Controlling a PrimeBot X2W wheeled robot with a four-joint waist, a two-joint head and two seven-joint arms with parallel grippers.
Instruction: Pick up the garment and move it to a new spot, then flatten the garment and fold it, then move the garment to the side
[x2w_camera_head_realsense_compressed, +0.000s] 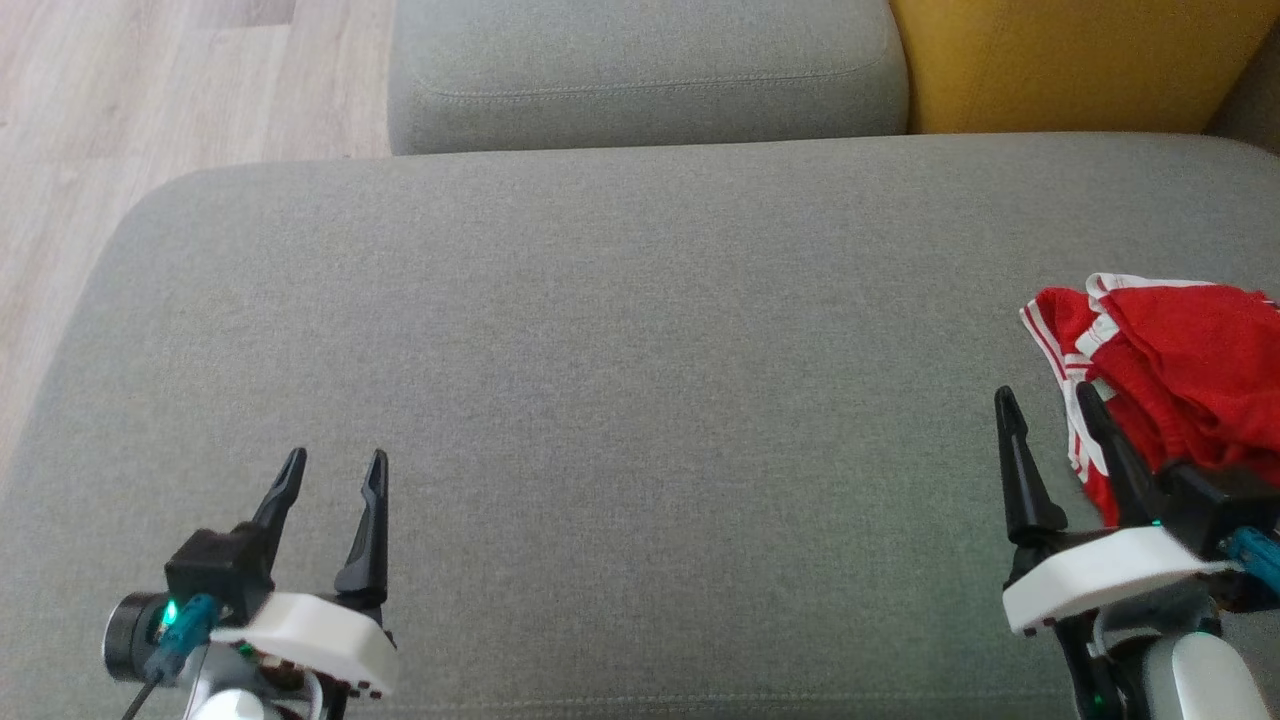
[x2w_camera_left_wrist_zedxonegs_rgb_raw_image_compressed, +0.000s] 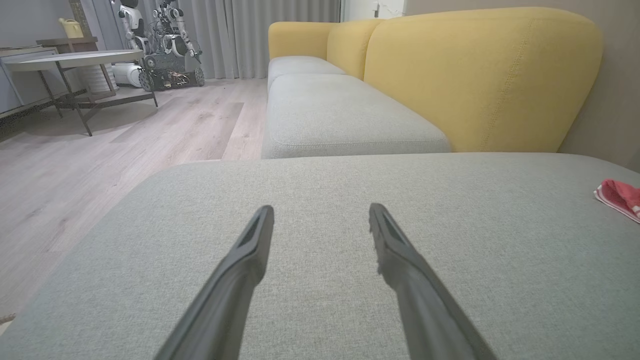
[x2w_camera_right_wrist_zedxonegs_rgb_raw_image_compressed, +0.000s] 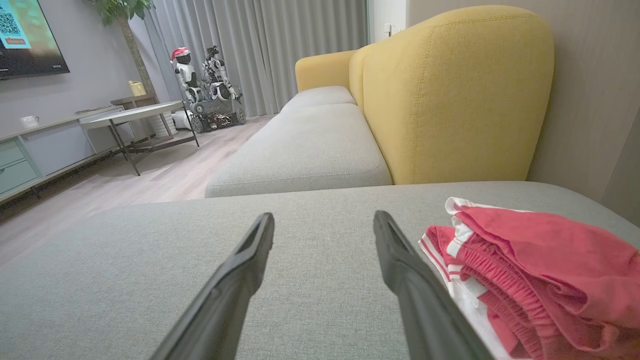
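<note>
The garment (x2w_camera_head_realsense_compressed: 1180, 370) is red with white stripes and lies loosely folded at the right edge of the grey sofa cushion (x2w_camera_head_realsense_compressed: 620, 350). My right gripper (x2w_camera_head_realsense_compressed: 1045, 395) stands open just left of it, its right finger at the cloth's edge, nothing between its fingers. In the right wrist view the garment (x2w_camera_right_wrist_zedxonegs_rgb_raw_image_compressed: 540, 270) lies folded in layers to the right of the open gripper (x2w_camera_right_wrist_zedxonegs_rgb_raw_image_compressed: 322, 220). My left gripper (x2w_camera_head_realsense_compressed: 335, 460) is open over bare cushion at the lower left. The left wrist view has its gripper (x2w_camera_left_wrist_zedxonegs_rgb_raw_image_compressed: 320, 210) open and a corner of the garment (x2w_camera_left_wrist_zedxonegs_rgb_raw_image_compressed: 620, 197) far right.
A second grey seat cushion (x2w_camera_head_realsense_compressed: 640, 70) and a yellow backrest (x2w_camera_head_realsense_compressed: 1080, 60) lie beyond. Wooden floor (x2w_camera_head_realsense_compressed: 130, 110) runs along the left edge. Across the room stand a table (x2w_camera_right_wrist_zedxonegs_rgb_raw_image_compressed: 130, 117), a cabinet (x2w_camera_right_wrist_zedxonegs_rgb_raw_image_compressed: 30, 150) and a parked robot (x2w_camera_right_wrist_zedxonegs_rgb_raw_image_compressed: 210, 85).
</note>
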